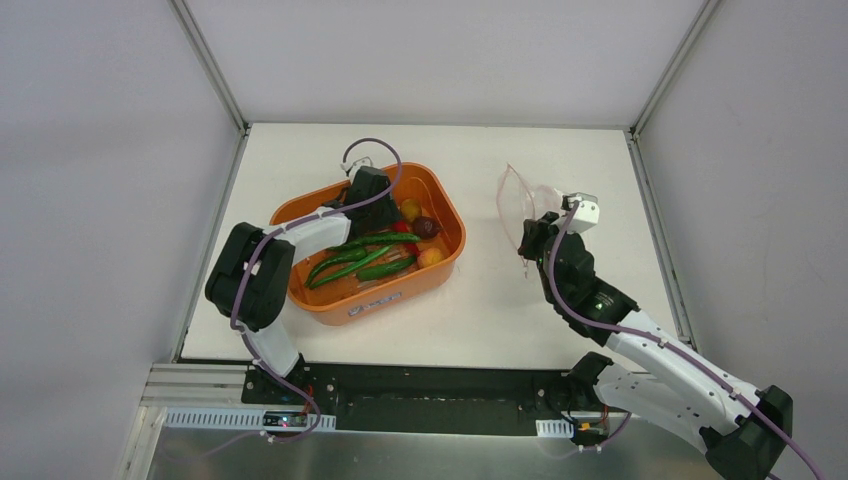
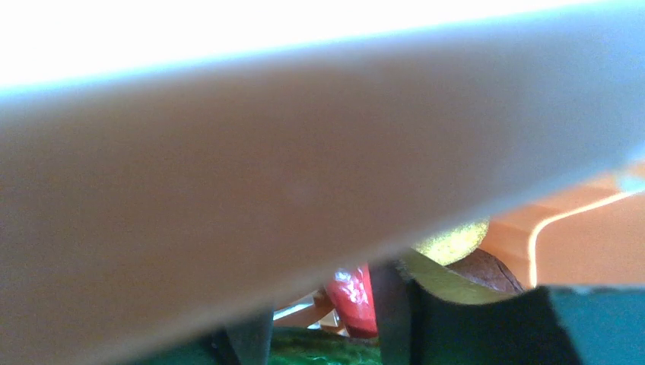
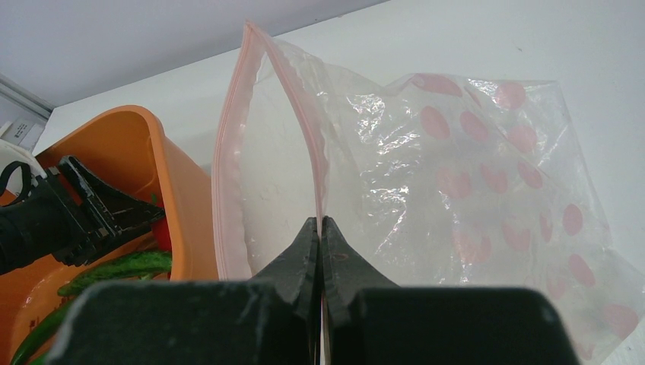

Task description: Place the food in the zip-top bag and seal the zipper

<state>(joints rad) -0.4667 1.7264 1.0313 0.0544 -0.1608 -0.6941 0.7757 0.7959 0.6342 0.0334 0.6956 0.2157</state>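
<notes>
The food lies in an orange tub (image 1: pixel 400 295): several green chilis (image 1: pixel 365 260), a red chili (image 1: pixel 402 226), and a dark-red piece (image 1: pixel 426 227) and an orange piece (image 1: pixel 431 257). My left gripper (image 1: pixel 388 208) reaches down into the tub's far side. Its fingers stand apart around the red chili (image 2: pixel 354 296), which lies against the right finger (image 2: pixel 392 312). My right gripper (image 3: pixel 319 224) is shut on one lip of the zipper (image 3: pixel 293 99). It holds the zip-top bag (image 3: pixel 456 167) upright, right of the tub, with the mouth gaping toward the tub. The bag (image 1: pixel 520 200) holds nothing.
A blurred brown band fills most of the left wrist view. Below it show a yellow piece (image 2: pixel 452 239), a dark-red piece (image 2: pixel 487 270) and the tub wall (image 2: pixel 593 243). White table (image 1: pixel 480 310) lies between tub and bag. Walls enclose the table.
</notes>
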